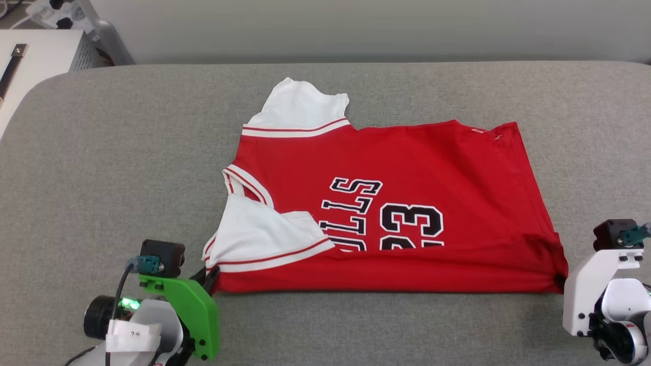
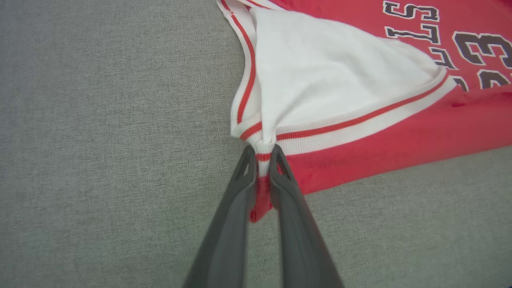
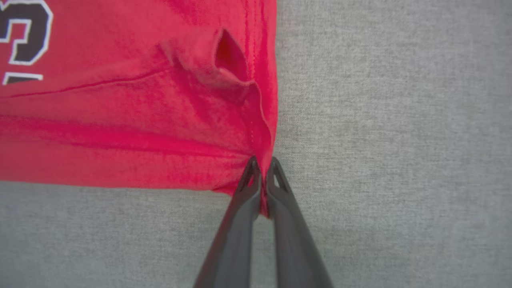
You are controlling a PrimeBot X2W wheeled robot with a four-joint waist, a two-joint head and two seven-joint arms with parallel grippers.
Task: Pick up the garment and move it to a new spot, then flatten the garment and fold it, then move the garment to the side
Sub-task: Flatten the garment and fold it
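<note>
The garment [image 1: 407, 162] lies sideways on the grey surface, a red jersey with white sleeves and black print, its near long edge folded over so the lettering is partly covered. My left gripper [image 2: 262, 154] is shut on the garment [image 2: 360, 80] at its near left corner, pinching striped trim and red cloth. That left gripper [image 1: 209, 277] sits at the lower left of the head view. My right gripper [image 3: 262, 166] is shut on the near right hem corner of the garment [image 3: 120, 120]. In the head view the right gripper [image 1: 560, 281] touches that corner.
A grey fabric surface [image 1: 101, 168] stretches wide around the shirt, with bare room on the left, right and front. A white unit [image 1: 46, 51] and grey wall stand beyond the far left edge.
</note>
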